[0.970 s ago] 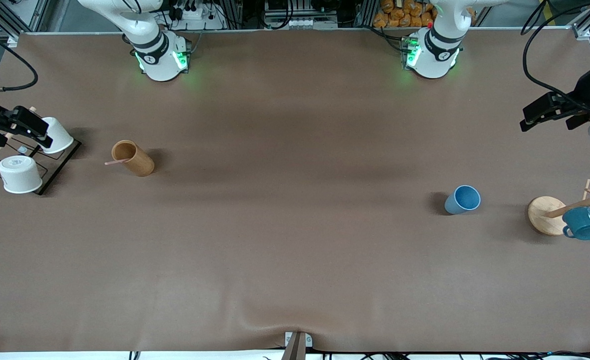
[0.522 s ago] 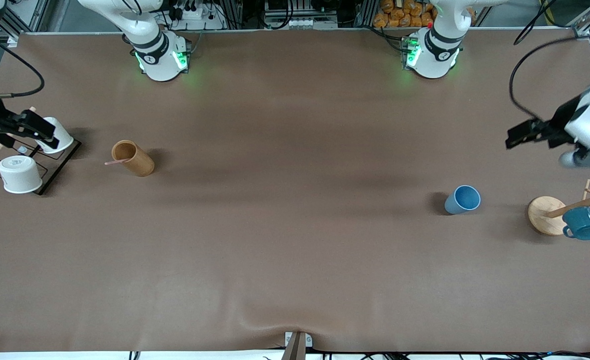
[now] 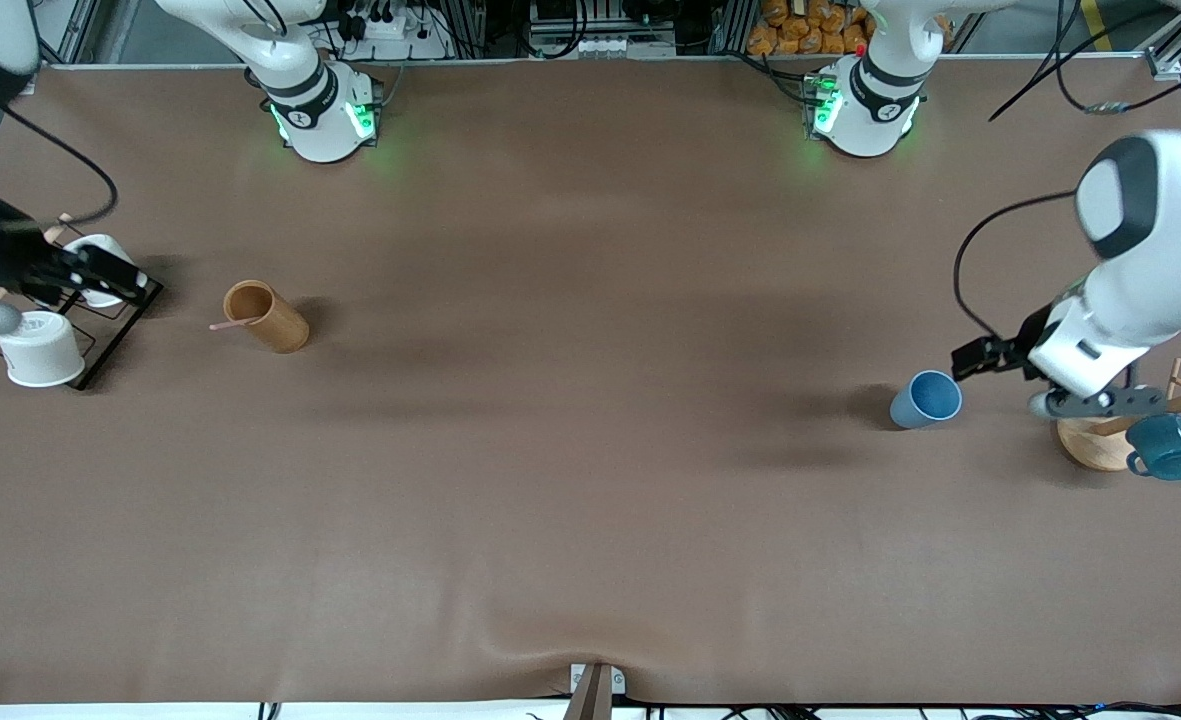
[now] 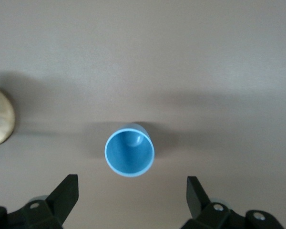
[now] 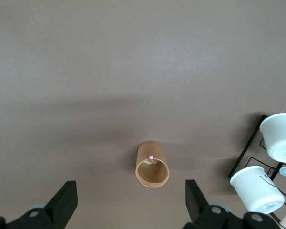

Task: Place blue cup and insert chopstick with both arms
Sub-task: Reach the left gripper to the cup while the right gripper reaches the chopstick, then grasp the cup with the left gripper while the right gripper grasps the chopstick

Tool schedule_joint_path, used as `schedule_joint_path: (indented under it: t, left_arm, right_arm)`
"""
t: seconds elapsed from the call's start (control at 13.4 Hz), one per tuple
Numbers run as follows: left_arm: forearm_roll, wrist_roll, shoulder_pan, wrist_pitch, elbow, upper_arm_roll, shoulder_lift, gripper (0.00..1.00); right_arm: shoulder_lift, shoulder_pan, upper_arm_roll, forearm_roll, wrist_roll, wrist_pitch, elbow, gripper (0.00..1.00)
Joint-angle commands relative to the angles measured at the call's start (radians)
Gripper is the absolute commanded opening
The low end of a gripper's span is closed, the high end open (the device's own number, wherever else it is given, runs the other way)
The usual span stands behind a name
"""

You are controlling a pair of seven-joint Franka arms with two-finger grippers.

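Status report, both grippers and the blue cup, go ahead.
Left gripper open, over table beside blue cup. Right gripper open, above white-cup rack. Chopstick in wooden cup. Nothing in the way.

Robotics laboratory, tabletop manipulation station.
- Wide bench point(image 3: 590, 480) under a plain brown cover, wrinkled at the edge nearest the front camera.
- Two white arm bases with black bands and green status lights bolted along the bench's top edge: right arm base point(image 3: 325, 115), left arm base point(image 3: 862, 112).
- Aluminium framing point(image 3: 1165, 50), power strip point(image 3: 385, 22) and loose black cables just above that edge.
- Camera mount point(image 3: 595, 690) fixed at the bench's near edge.
- Staged test props only: wire rack with white cups point(image 3: 45, 345) at the right arm's end, wooden mug tree point(image 3: 1100, 430) at the left arm's end.
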Motion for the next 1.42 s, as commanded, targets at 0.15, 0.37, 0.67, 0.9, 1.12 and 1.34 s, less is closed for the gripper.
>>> schedule_joint_path:
  t: [0.15, 0.37, 0.67, 0.9, 1.12, 1.34]
  left_arm:
    - [-0.008, 0.049, 0.053, 0.107, -0.012, -0.003, 0.099, 1.00]
    - [-0.009, 0.049, 0.055, 0.119, -0.028, -0.003, 0.125, 1.00]
    - [-0.009, 0.050, 0.055, 0.124, -0.060, -0.002, 0.125, 0.99]
    - [-0.009, 0.050, 0.070, 0.160, -0.094, -0.002, 0.125, 0.97]
    - [-0.008, 0.050, 0.071, 0.208, -0.123, -0.002, 0.131, 0.90]
    - [-0.008, 0.050, 0.071, 0.208, -0.124, -0.002, 0.145, 0.71]
  right_arm:
    - [0.090, -0.011, -0.001, -0.010, 0.019, -0.097, -0.024, 1.00]
    - [0.165, -0.043, -0.002, 0.000, 0.023, -0.106, -0.050, 0.96]
    - [0.248, -0.054, -0.002, 0.010, 0.065, -0.109, -0.059, 0.83]
    - [0.291, -0.046, -0.002, 0.035, 0.078, -0.098, -0.073, 0.67]
    - [0.323, -0.048, -0.002, 0.035, 0.078, -0.086, -0.073, 0.49]
    - [0.325, -0.046, -0.002, 0.035, 0.078, -0.080, -0.073, 0.35]
